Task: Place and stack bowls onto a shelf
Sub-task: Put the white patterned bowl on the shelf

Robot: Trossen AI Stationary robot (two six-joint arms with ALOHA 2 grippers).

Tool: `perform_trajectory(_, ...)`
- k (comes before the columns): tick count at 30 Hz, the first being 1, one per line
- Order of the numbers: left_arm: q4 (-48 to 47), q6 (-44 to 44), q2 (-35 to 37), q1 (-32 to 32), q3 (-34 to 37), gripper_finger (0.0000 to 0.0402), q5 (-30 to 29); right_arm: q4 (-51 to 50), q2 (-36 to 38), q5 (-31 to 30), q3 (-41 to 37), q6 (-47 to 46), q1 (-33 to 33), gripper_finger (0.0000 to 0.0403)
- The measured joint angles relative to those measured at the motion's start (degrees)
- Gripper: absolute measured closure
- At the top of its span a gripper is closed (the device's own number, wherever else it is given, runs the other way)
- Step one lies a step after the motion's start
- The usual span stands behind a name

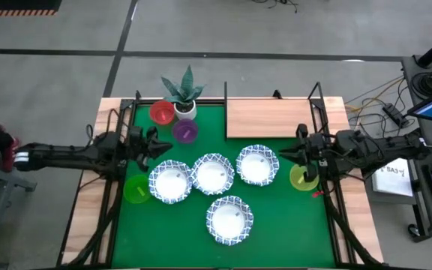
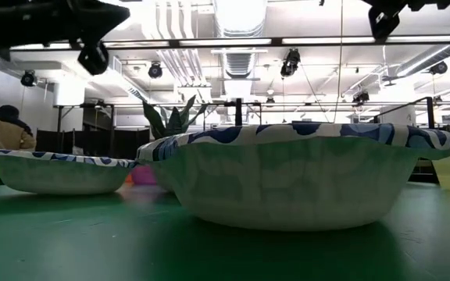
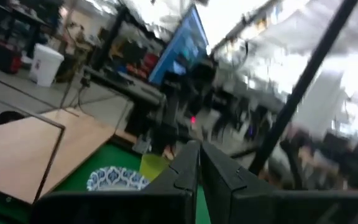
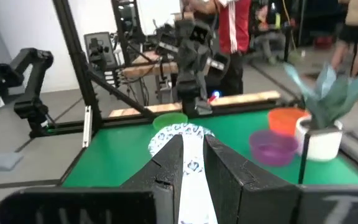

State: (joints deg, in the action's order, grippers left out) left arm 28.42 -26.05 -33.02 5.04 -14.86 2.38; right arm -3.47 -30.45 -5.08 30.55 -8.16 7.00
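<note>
So the green mat (image 1: pixel 276 225) on the counter (image 1: pixel 81 225) has four white bowls with blue rims sitting on it: one at the left (image 1: pixel 170 182), one right beside it in the middle (image 1: pixel 213 173), one further right (image 1: pixel 257 164) and one nearer the front edge (image 1: pixel 229 219). The first three sit in a slightly slanted row, rims touching or nearly so, and none of them are stacked. The small bowls are scattered around: the red one (image 1: pixel 161 112) and the purple one (image 1: pixel 185 131) sit near the potted plant (image 1: pixel 185 94) at the back left, the green one (image 1: pixel 136 189) is just left of the leftmost white bowl, and the yellow-green one (image 1: pixel 304 178) is by the mat's right edge. The shelf (image 1: pixel 270 118), a light wood board in a thin black frame, is at the back right with nothing on it. The left gripper (image 1: pixel 160 147) hangs above the mat between the purple bowl and the leftmost white bowl, jaws pressed together with nothing in them going by its wrist view. The right gripper (image 1: pixel 287 154) hovers just right of the rightmost white bowl, over the yellow-green one, jaws a little apart and holding nothing. A person in a red top (image 4: pixel 235 25) stands beyond the counter.
</note>
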Motion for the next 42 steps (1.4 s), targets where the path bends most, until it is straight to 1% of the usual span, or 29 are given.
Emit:
perform_trajectory(3,-8.0,5.2,-4.1,0.0,-5.5,0.0402,2.5,-1.6,-2.0,-2.2,1.3,-3.0,1.0,0.0351)
perform_trajectory(6,-21.7,10.1,-8.2,-0.1,-11.8,0.0402,3.1,-4.8,-4.3,-4.2,3.4,-7.1,1.5,0.0351)
perform_trajectory(8,-30.2,11.5,-11.4,-0.1,-15.8,0.0402,3.1,-7.8,-6.2,-4.6,5.1,-9.8,1.6,0.0351)
perform_trajectory(11,-39.4,11.9,-16.4,-1.1,-20.0,0.0402,3.1,-14.0,-9.5,-5.3,8.4,-13.4,1.6,0.0351)
perform_trajectory(14,-44.7,13.1,-21.4,-3.3,-22.9,0.0402,3.1,-22.8,-12.9,-5.4,12.4,-16.7,1.6,0.0351)
perform_trajectory(18,-46.2,16.0,-27.6,-6.4,-25.1,0.0402,3.1,-34.7,-17.9,-5.4,17.2,-20.0,1.6,0.0351)
perform_trajectory(22,-46.0,19.3,-32.6,-8.2,-27.0,0.0402,3.2,-42.9,-22.9,-5.0,20.9,-22.3,1.6,0.0351)
perform_trajectory(25,-45.8,20.2,-36.1,-8.7,-28.9,0.0402,3.1,-47.2,-26.3,-4.4,23.3,-24.1,1.6,0.0351)
perform_trajectory(28,-45.8,20.4,-39.7,-8.8,-31.1,0.0401,3.2,-51.3,-29.4,-2.4,25.2,-25.1,1.6,0.0351)
perform_trajectory(30,-46.0,22.3,-42.2,-9.3,-32.4,0.0394,3.2,-52.8,-30.8,-1.1,26.2,-25.1,1.7,0.0351)
perform_trajectory(32,-46.2,25.0,-44.8,-10.0,-33.7,0.0380,3.2,-53.7,-31.6,-0.5,26.6,-25.1,2.1,0.0351)
perform_trajectory(35,-46.1,27.6,-48.7,-11.4,-36.0,0.0344,3.2,-53.7,-32.0,-0.4,26.5,-25.0,3.4,0.0351)
perform_trajectory(39,-47.0,30.2,-53.9,-13.1,-38.8,0.0285,3.2,-53.9,-30.4,-0.5,26.1,-25.4,5.8,0.0351)
perform_trajectory(42,-49.2,31.8,-57.9,-14.0,-40.8,0.0256,3.2,-53.8,-28.7,-1.4,26.0,-26.6,7.6,0.0351)
